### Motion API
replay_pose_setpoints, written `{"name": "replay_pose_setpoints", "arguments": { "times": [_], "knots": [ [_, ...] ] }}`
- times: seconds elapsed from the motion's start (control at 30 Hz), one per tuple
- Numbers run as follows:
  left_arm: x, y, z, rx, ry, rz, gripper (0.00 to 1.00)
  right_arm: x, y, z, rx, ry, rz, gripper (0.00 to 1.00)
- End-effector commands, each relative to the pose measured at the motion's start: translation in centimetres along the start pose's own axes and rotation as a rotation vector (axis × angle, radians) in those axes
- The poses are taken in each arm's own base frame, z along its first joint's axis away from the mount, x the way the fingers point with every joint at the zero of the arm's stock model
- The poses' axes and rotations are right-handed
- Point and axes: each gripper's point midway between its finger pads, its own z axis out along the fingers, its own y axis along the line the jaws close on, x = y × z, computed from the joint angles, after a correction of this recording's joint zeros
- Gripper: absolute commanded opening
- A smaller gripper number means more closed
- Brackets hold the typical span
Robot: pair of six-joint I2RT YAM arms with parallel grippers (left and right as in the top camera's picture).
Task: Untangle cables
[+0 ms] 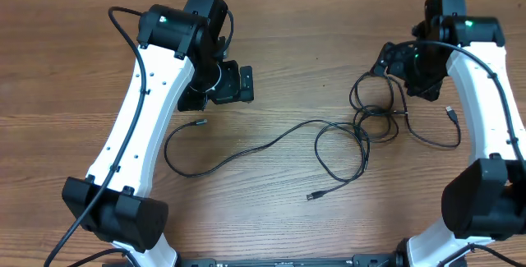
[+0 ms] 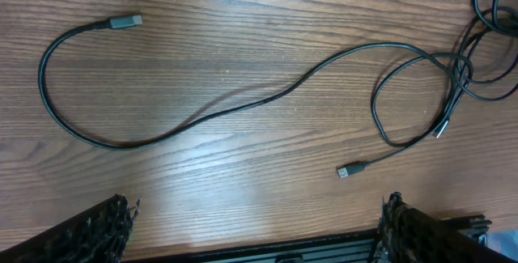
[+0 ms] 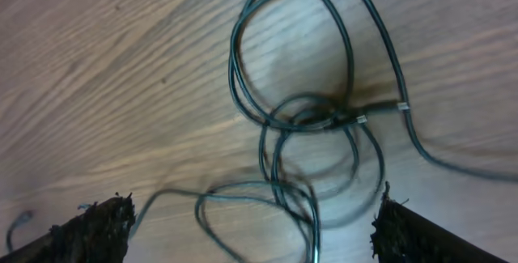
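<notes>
Since right fingers (image 3: 89, 231) and left fingers (image 2: 97, 231) sit spread, pinching nothing, looks like a reach step; cables (image 1: 362, 125) on desk (image 1: 312, 37), knot (image 3: 324, 123) below right fingers; next likely needs pinching one loop clear

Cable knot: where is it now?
Overhead view: the cable knot lies on the table, right side, just nearer than the open right gripper, with one loose plug trailing toward the near edge.
</notes>
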Motion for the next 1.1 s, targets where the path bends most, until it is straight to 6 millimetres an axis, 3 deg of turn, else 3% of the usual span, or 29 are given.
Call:
{"name": "replay_pose_setpoints", "arguments": {
  "times": [0.0,0.37,0.9,1.07],
  "knots": [
    [-0.1,-0.3,-1.3,0.024,-0.037,0.02,1.0,0.7,0.6,1.8,-0.05,0.023,-0.051,0.96],
    [-0.1,-0.3,-1.3,0.024,-0.037,0.02,1.0,-0.1,3.0,8.0,-0.11,-0.117,-0.171,0.97],
    [-0.1,-0.3,-1.3,0.024,-0.037,0.02,0.99,1.5,0.9,14.0,-0.053,-0.066,-0.166,0.51],
    [-0.1,-0.3,-1.3,0.024,-0.037,0.02,1.0,1.8,0.4,15.5,-0.041,-0.039,-0.161,0.52]
  ]
}}
